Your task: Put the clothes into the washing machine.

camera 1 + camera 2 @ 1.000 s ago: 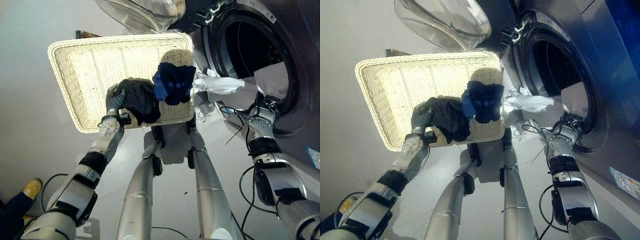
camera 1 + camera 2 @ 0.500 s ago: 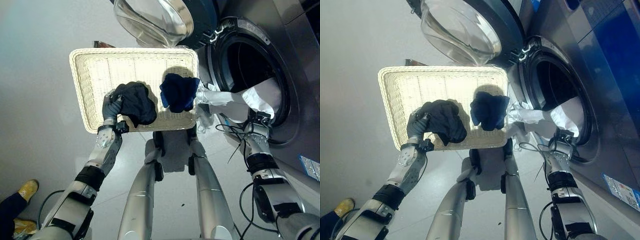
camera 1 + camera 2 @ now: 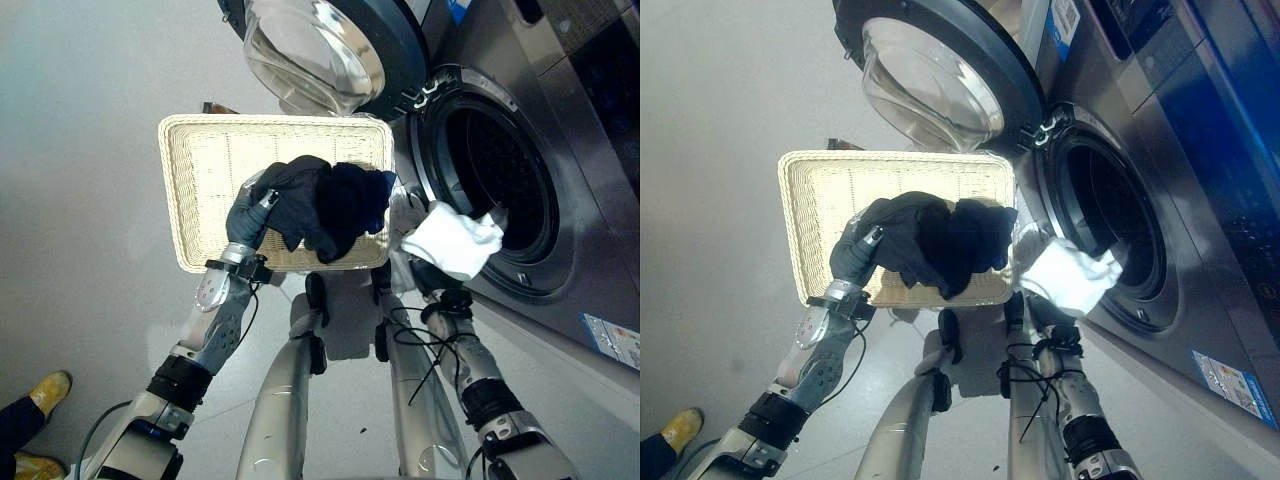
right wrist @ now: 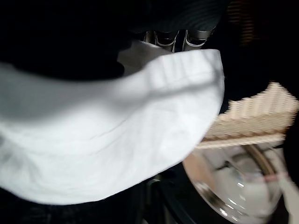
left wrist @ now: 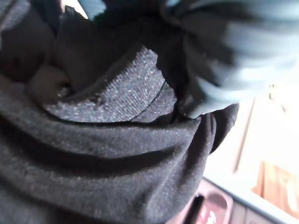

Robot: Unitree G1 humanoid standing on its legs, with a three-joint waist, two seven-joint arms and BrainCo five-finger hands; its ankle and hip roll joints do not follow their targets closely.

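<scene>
- Smooth pale grey floor (image 3: 90, 200) — evenly lit, with a soft sheen.
- Blue panel (image 3: 1220, 150) along the machine bank, a small printed label (image 3: 1222, 375) low on the grey front.
- A person's yellow shoe (image 3: 48, 382) at the floor's edge.

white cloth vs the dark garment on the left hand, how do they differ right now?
Colour: the white cloth is white; the dark garment is charcoal.
Place: the white cloth hangs at the washing machine's open drum; the dark garment hangs over the wicker basket.
Holder: the left hand grips the dark garment; the white cloth covers the right hand.
Both are lifted, neither inside the drum.
</scene>
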